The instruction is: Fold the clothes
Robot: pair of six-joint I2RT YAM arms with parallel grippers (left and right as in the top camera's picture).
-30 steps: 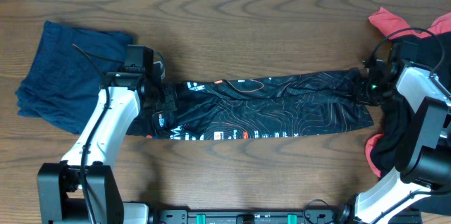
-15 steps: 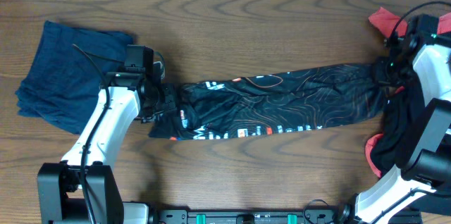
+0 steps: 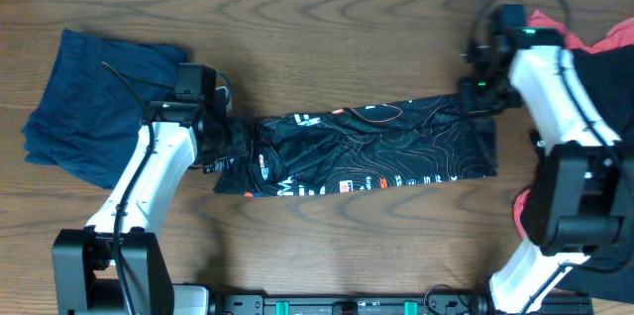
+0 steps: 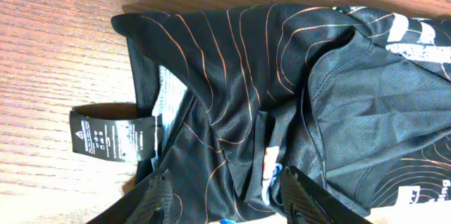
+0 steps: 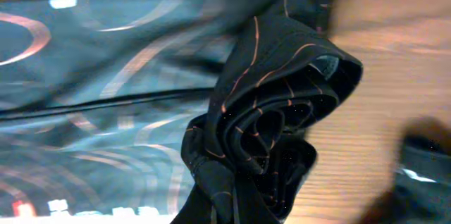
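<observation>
Black jersey (image 3: 376, 152) cloth, crossed by thin orange contour lines and a row of white-orange lettering, lies as a long folded band across the middle of the desk (image 3: 327, 38), running from left to right. Its right end is gathered into a bunch and lifted off the wood. The right end effector (image 3: 477, 97) is closed on that bunch. In the right wrist view the pinched cloth (image 5: 261, 132) rises in rolled folds towards the camera, with the rest of the band spread flat behind it and bare desk (image 5: 366, 118) to the side.

At the other end, the left end effector (image 3: 230, 147) sits over the jersey's left edge. In the left wrist view its two fingers (image 4: 156, 197) stand apart at the bottom of the frame, with wrinkled cloth (image 4: 282, 76) between them. Whether they press on the fabric cannot be told. A black care tag (image 4: 113, 136) with white print sticks out from the jersey's edge onto the wood, just beside the left finger.

A navy garment (image 3: 99, 107) lies crumpled at the far left of the desk, behind the left arm and close to the jersey's left end. At the far right, behind the right arm, a red garment (image 3: 543, 28) shows at the top edge, with a plain black garment (image 3: 606, 97) heaped beside it.
</observation>
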